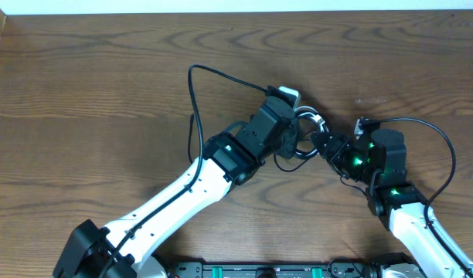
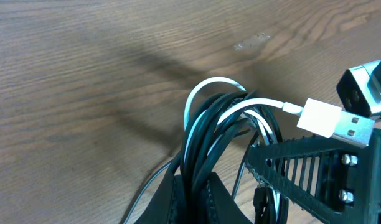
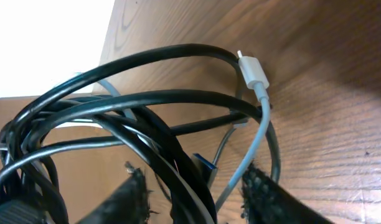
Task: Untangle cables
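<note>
Closest to the lens are the rough black pads of the right gripper point(image 3: 197, 199), standing apart with nothing pinched, loops of the tangle just draped through the gap. Meanwhile the left gripper point(image 2: 190, 194) looks clamped onto that same tangle, with the strands disappearing between its dark fingertips. The tips are partly cut off by the frame though, so take that with a grain of salt. The tangle is a knotted coil of thin black rubbery cords point(image 2: 206, 134) plus one thin white cord point(image 2: 265, 102). It looks lifted off the brown wood-grain desk point(image 1: 105, 77), roughly mid-desk and a bit toward the right edge, between the two arms. Progress-wise I'd say barely started: it's all one wad, with no cord lying free on its own. Count: two grippers and one white cord that I can see, with a flat white USB plug point(image 2: 333, 121) and a small white connector point(image 3: 253, 70) that are probably its two ends. Black cords, honestly can't count them, too many overlapping loops.
</note>
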You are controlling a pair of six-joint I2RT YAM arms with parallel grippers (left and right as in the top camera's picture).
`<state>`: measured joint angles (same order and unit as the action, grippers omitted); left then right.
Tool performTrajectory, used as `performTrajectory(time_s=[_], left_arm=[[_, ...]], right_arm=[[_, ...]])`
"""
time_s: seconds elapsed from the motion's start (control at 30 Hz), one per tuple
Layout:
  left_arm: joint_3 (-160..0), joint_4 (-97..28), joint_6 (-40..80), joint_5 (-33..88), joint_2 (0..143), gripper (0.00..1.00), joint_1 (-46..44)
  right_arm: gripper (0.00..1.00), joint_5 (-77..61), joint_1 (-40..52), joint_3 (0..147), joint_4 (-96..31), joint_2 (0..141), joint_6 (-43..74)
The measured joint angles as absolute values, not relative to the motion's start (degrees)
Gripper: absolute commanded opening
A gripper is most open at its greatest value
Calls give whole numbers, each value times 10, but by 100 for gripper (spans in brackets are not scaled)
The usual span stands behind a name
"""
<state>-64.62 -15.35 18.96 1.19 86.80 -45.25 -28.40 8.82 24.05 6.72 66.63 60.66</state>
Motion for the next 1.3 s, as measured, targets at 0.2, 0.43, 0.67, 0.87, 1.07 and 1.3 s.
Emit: performTrajectory(time_s=[0.2, 0.43, 0.67, 0.87, 1.07, 1.3], left_arm=[[-646, -154, 186, 12, 868, 7, -453], [-646, -151, 257, 12, 868, 7, -452], [-646, -159, 334, -3, 864, 8, -438], [-646, -144, 464, -27, 865, 8, -411], [-640, -86, 552, 57, 865, 8, -375], [-641, -40, 583, 180, 865, 7, -313]], right_arm=[[1, -287, 89, 241, 64, 666, 641], [1, -278, 89, 241, 92, 667, 620], [1, -309, 85, 239, 198, 671, 592], [1, -364, 87, 248, 156, 671, 587], [1, -352, 89, 263, 85, 669, 563], [1, -223, 89, 251, 1, 670, 497]])
